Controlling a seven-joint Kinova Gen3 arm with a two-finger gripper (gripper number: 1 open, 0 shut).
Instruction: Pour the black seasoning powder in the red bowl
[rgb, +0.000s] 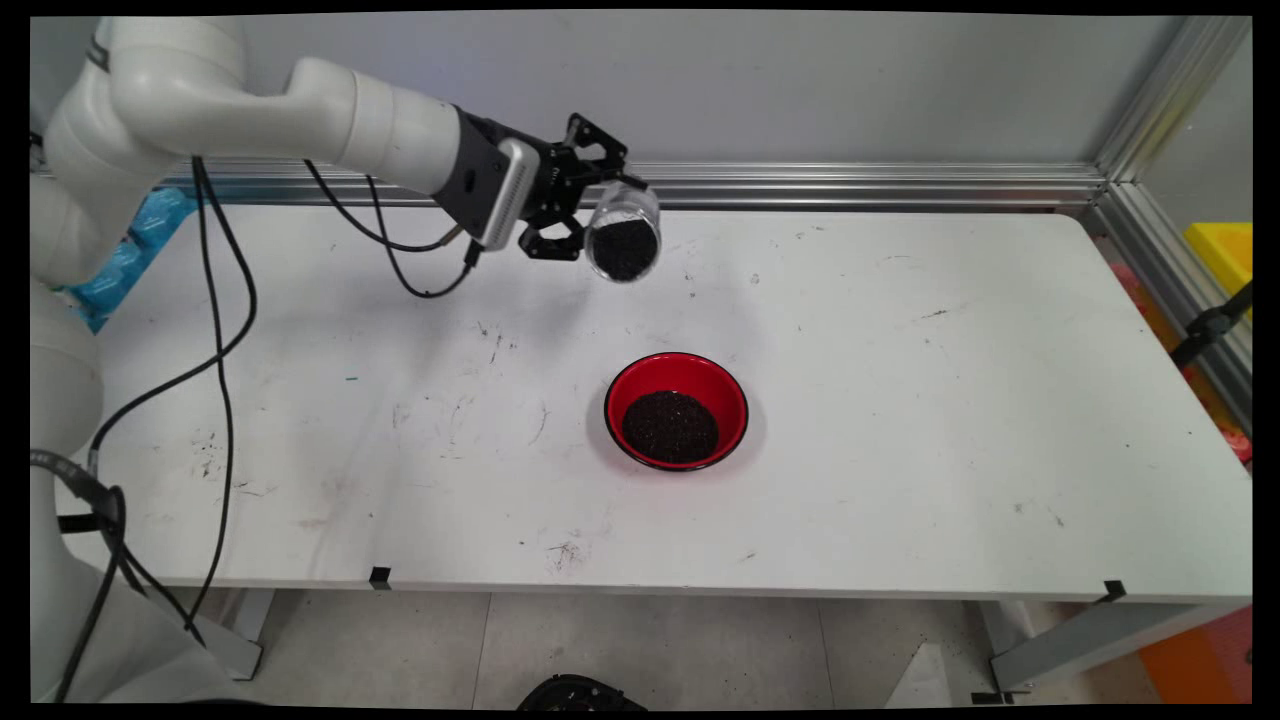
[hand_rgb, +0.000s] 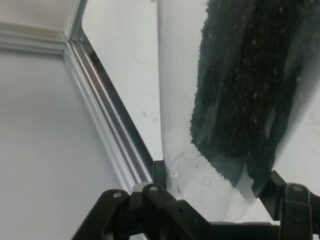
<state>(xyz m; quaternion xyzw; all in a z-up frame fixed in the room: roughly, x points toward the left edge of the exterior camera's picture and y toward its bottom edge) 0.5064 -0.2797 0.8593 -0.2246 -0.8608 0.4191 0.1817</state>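
My gripper (rgb: 592, 213) is shut on a clear cup (rgb: 622, 232) part full of dark grains, held tilted in the air above the table's far middle. In the hand view the clear cup (hand_rgb: 230, 100) fills the middle and right between my fingers (hand_rgb: 160, 200), with the dark grains heaped along its right side. A red bowl (rgb: 676, 410) with a black rim stands on the table in front of and below the cup; a mound of the same dark grains lies in it.
The white table (rgb: 900, 420) has an aluminium rail (rgb: 850, 185) along its far edge and right side. Black cables (rgb: 225, 330) hang from the arm at the left. A blue object (rgb: 135, 250) lies at the far left, a yellow bin (rgb: 1225, 250) beyond the right rail.
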